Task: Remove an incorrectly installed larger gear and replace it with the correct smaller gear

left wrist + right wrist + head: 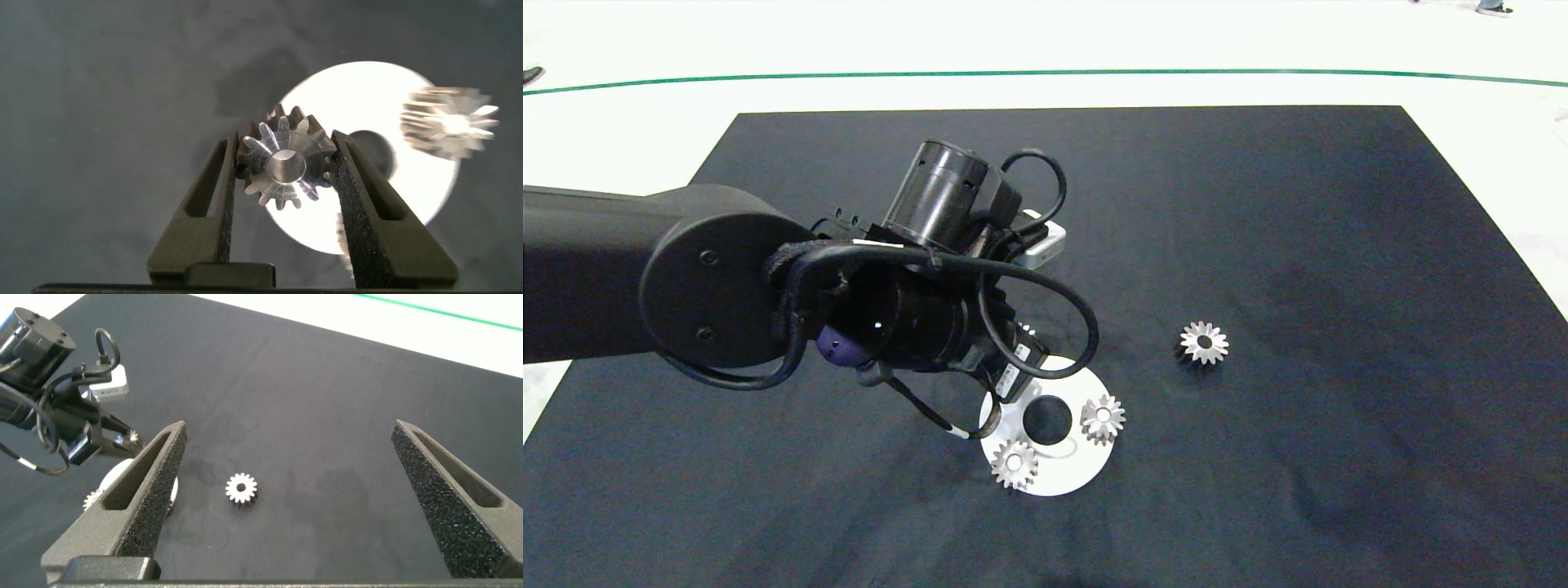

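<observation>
The smaller gear [285, 166] is clamped between the two fingers [214, 208] of the left gripper [285, 175], which are closed against its teeth, over the white disc [1058, 478] on the dark worktop [1339, 245]. The left arm [686, 278] is reached in from the side and angled downward. The right gripper [286, 506] is held wide open with nothing in it, off the worktop. The larger gear [1204, 342] lies alone beside the disc; two other small gears [1103, 418] sit on the disc.

A robot test lab: a bare black mat [1258, 204] fills mid-frame on pale floor [1094, 41], a green boundary line [1045, 73] crossing the top.
</observation>
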Tool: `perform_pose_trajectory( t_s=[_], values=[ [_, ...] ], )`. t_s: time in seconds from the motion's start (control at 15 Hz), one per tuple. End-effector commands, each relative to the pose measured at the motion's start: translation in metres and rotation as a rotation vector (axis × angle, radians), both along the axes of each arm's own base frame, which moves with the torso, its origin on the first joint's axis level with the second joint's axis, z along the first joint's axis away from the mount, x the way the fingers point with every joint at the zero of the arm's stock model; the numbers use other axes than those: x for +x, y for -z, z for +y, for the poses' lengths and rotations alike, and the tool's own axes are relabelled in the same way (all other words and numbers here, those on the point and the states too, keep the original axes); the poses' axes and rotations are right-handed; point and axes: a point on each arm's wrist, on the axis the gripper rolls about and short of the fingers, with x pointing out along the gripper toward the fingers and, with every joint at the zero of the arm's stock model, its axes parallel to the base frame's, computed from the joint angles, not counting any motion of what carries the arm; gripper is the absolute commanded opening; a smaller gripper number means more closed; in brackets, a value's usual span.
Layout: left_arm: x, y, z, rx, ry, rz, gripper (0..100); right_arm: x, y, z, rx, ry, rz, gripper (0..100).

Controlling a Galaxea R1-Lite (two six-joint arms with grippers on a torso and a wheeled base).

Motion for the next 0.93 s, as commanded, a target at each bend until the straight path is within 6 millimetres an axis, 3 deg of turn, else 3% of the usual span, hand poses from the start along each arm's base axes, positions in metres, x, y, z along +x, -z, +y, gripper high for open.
perform_pose_trajectory(
  t_s=[0.07, 0.53, 0.93],
  values=[
    [-0.003, 0.002, -0.006, 0.005, 0.019, 0.006, 25, 0.000, 0.000, 0.000, 0.000, 0.000, -0.001, 100],
    [0.005, 0.015, -0.014, 0.033, 0.013, 0.025, 25, -0.001, -0.001, 0.000, 0.002, 0.000, -0.005, 100],
    [0.005, 0.012, -0.009, 0.038, -0.007, 0.011, 25, -0.001, -0.002, -0.001, 0.005, 0.000, -0.009, 100]
  ],
)
